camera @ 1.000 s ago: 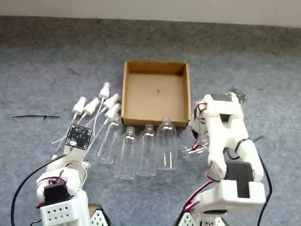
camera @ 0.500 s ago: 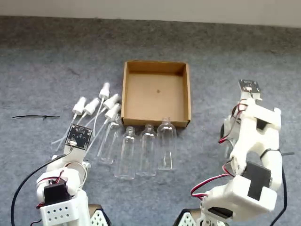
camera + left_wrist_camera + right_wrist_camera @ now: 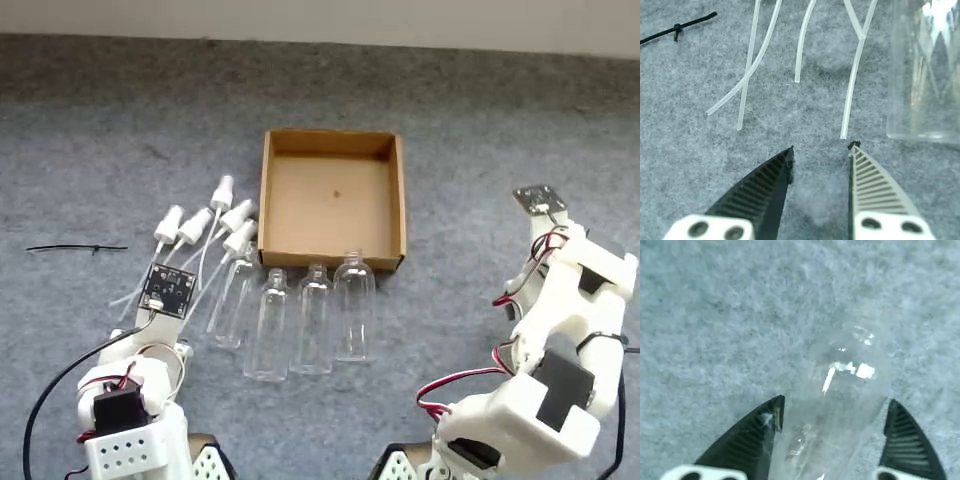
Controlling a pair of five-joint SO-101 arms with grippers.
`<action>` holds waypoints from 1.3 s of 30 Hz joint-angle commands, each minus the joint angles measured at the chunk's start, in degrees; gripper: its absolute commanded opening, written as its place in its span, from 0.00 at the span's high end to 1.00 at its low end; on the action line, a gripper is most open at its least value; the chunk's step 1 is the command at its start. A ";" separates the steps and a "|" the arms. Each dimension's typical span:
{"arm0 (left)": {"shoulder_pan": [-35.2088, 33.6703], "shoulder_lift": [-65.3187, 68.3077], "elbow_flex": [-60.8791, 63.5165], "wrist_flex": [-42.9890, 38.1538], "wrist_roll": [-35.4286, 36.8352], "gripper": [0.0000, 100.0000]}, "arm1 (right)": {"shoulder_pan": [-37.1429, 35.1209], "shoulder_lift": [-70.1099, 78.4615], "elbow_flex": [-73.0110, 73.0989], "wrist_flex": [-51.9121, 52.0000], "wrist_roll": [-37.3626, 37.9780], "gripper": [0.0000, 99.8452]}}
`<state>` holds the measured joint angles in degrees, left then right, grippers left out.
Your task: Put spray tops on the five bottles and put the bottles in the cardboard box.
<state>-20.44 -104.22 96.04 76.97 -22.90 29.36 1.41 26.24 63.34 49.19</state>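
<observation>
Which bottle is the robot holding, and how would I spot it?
Start at the cardboard box mid-table, then go to the right arm beside it. The clear bottle sits between that arm's fingers, while the other four bottles lie in a row by the box.

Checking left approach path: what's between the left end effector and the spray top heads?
The tops' own clear dip tubes, lying on grey carpet: left wrist view shows their ends just ahead of the open left end effector.
</observation>
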 commanded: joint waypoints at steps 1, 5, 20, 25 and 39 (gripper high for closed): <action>-0.84 0.13 1.10 0.62 -0.44 0.83 | 0.31 -0.66 -3.03 2.42 -1.41 0.66; -0.84 0.13 1.10 0.62 -0.44 0.83 | -1.89 -0.40 -8.04 4.88 -7.47 0.66; -0.84 0.13 1.10 0.62 -0.44 0.83 | -6.11 16.66 -33.45 20.09 -14.51 0.66; -0.92 0.13 1.10 0.62 -0.44 0.83 | -3.91 19.21 -36.00 20.18 -14.51 0.67; -0.92 0.13 1.10 0.62 -0.44 0.83 | -3.56 24.75 -36.09 20.00 -14.15 0.73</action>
<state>-20.44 -104.22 96.04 76.97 -22.90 25.14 26.55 -6.64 83.21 35.30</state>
